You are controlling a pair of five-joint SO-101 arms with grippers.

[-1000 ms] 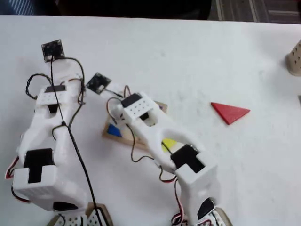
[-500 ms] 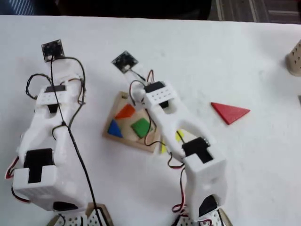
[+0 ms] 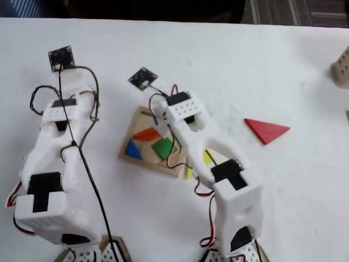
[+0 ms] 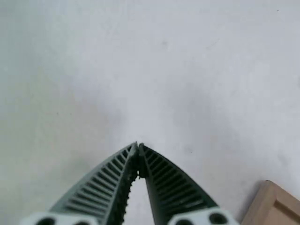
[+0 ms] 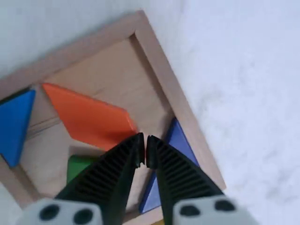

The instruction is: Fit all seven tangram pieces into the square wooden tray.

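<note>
Table point(image 3: 229, 65): arm point(image 3: 210, 150) over tray point(image 3: 137, 121), red tri. point(image 3: 266, 131) apart.

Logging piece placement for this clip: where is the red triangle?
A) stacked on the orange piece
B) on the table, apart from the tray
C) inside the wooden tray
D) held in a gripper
B: the red triangle lies flat on the table, well apart from the wooden tray.
</note>
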